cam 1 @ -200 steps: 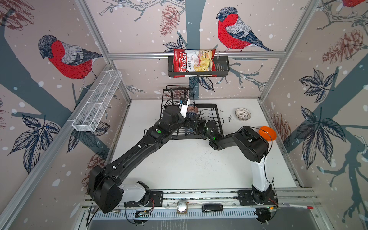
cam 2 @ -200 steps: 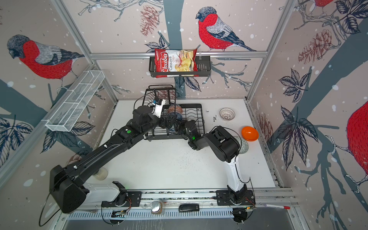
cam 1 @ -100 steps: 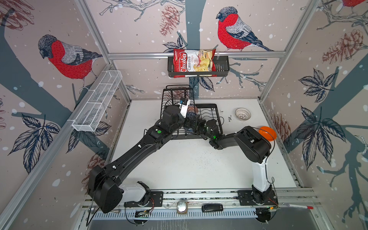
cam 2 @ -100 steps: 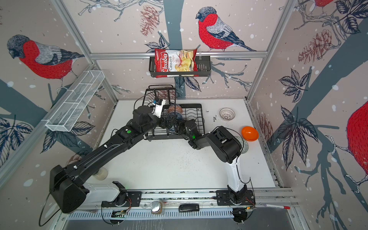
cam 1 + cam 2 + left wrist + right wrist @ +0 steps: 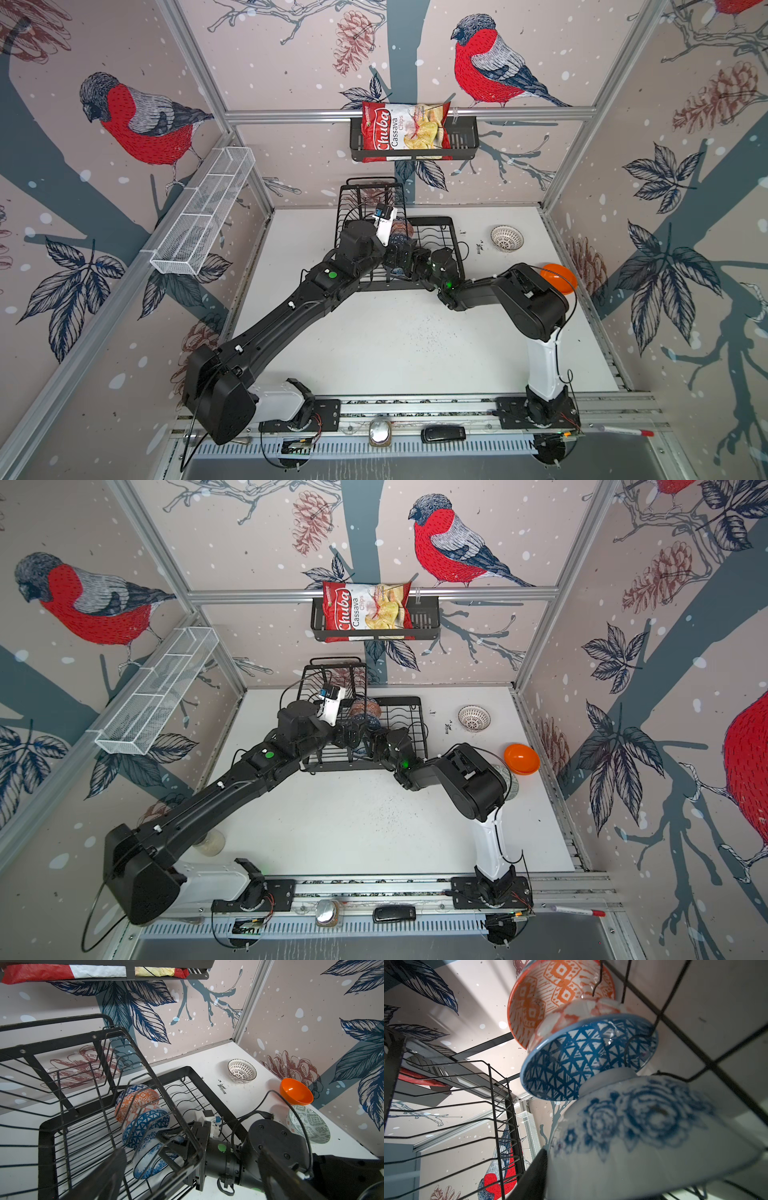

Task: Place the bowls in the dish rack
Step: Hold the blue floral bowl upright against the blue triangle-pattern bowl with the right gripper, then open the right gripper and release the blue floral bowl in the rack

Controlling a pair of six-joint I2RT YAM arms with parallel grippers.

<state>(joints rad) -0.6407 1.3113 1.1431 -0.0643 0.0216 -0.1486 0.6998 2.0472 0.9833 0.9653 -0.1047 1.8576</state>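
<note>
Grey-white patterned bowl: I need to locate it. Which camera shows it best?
The left wrist view: the grey-white patterned bowl lies nearly whole on the table beside the orange bowl, only a cable crossing it. In the top views the right arm hides all but a sliver. The right wrist view misses it.

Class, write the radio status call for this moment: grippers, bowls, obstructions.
Left gripper open, empty. Right gripper at floral bowl in dish rack, grip unclear. Lattice bowl, orange bowl, grey bowl wait on table. Upper tier wires crowd both grippers.
</note>
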